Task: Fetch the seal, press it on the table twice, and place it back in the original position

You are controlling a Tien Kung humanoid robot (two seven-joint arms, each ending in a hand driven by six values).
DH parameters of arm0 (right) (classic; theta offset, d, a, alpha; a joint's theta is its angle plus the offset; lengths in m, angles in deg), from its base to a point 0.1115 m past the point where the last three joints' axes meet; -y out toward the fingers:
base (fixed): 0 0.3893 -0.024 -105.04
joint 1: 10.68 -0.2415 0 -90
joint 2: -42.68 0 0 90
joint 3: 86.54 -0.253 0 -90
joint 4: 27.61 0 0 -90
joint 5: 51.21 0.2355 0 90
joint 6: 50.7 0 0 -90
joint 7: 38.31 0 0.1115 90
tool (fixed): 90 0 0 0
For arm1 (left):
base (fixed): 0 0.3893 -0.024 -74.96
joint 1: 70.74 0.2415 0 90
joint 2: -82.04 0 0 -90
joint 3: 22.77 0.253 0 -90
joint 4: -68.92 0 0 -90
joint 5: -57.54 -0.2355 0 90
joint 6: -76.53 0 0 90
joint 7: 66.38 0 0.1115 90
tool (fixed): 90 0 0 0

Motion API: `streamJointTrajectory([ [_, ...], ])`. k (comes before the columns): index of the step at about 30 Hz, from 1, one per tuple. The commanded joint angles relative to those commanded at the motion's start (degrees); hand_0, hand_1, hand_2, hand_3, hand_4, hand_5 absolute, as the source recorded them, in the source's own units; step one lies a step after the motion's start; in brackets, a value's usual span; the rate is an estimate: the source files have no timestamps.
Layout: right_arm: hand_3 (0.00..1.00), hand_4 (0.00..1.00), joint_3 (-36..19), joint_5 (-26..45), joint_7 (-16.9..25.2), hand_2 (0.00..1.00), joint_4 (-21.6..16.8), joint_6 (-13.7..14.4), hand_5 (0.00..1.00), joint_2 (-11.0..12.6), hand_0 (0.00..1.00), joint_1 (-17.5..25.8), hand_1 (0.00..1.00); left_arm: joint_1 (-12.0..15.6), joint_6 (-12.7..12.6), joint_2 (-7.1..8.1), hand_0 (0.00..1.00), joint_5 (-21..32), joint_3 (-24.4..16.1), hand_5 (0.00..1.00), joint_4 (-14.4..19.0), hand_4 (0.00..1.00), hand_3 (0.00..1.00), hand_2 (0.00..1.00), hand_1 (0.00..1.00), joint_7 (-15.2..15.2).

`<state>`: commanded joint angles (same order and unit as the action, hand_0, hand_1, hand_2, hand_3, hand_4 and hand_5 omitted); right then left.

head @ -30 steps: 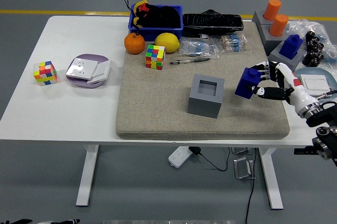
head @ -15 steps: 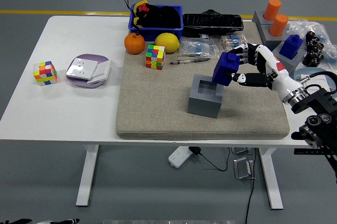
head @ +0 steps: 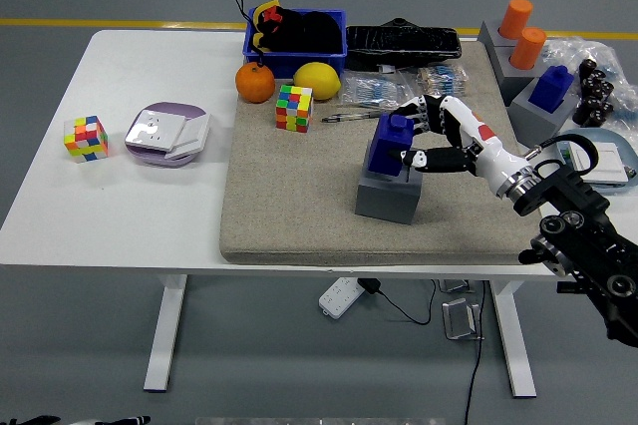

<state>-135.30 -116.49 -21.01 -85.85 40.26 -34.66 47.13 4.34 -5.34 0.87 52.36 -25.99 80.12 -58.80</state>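
Note:
The blue seal [head: 388, 144] is held over the square opening of the grey holder block [head: 388, 195] on the beige mat [head: 299, 215]. My right hand [head: 417, 136] comes in from the right and its fingers are closed around the seal's right side and top. Nearly the whole seal shows above the holder. The left arm is out of sight.
A second blue seal [head: 551, 87] and two orange cylinders [head: 520, 31] sit in grey holders at the back right. A Rubik's cube [head: 294, 108], pen [head: 359, 116], orange [head: 254, 83] and lemon [head: 316, 80] lie behind the holder. Another cube [head: 86, 138] and purple plate [head: 166, 134] are at the left.
My right hand carried the blue seal leftward from the mat's right side, over the grey holder, and brought it to the top of the holder's opening.

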Motion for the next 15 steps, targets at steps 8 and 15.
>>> streamJointTrajectory([
  [8, 0.363, 0.654, 0.97, 0.11, 0.29, 0.359, 1.37, 0.00, 0.002, -0.17, 0.493, -0.34, 0.355, 0.00, 0.01, 0.00, 0.819, -0.02, 0.07, 0.405, 0.05, 0.803, 0.837, 0.788, 0.816, 0.00],
  [15, 0.363, 0.655, 1.42, 0.01, 0.42, 0.358, 1.93, -0.05, 0.002, 0.00, 0.493, -0.36, 0.355, 0.13, 0.00, 0.19, 0.819, 0.02, 0.31, 0.404, 0.09, 0.803, 0.837, 0.788, 0.816, -0.06],
])
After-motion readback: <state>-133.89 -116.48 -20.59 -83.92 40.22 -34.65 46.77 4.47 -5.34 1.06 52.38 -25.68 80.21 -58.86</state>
